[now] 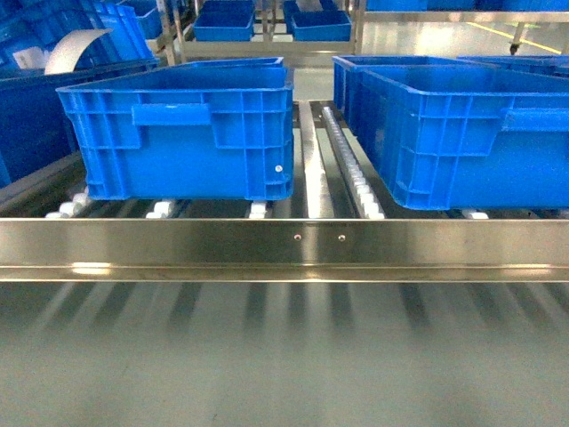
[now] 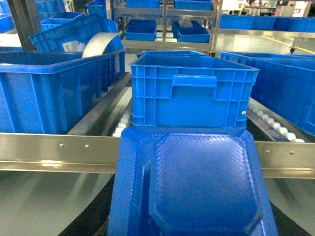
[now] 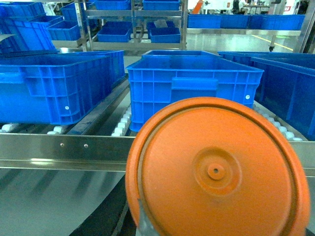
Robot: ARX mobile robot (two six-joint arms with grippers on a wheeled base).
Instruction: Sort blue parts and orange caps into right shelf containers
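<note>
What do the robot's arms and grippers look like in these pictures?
Very little shows. The head view has no arm. In the left wrist view a blue part fills the foreground, with only dark strips beside it. In the right wrist view an orange cap does likewise; a grey sliver at its lower left may be a finger. No cables or markings show.

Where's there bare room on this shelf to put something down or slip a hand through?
Free: the roller strip between the left bin and the right bin, and the thin row of rollers behind the front rail. Elsewhere bins fill both lanes.
</note>
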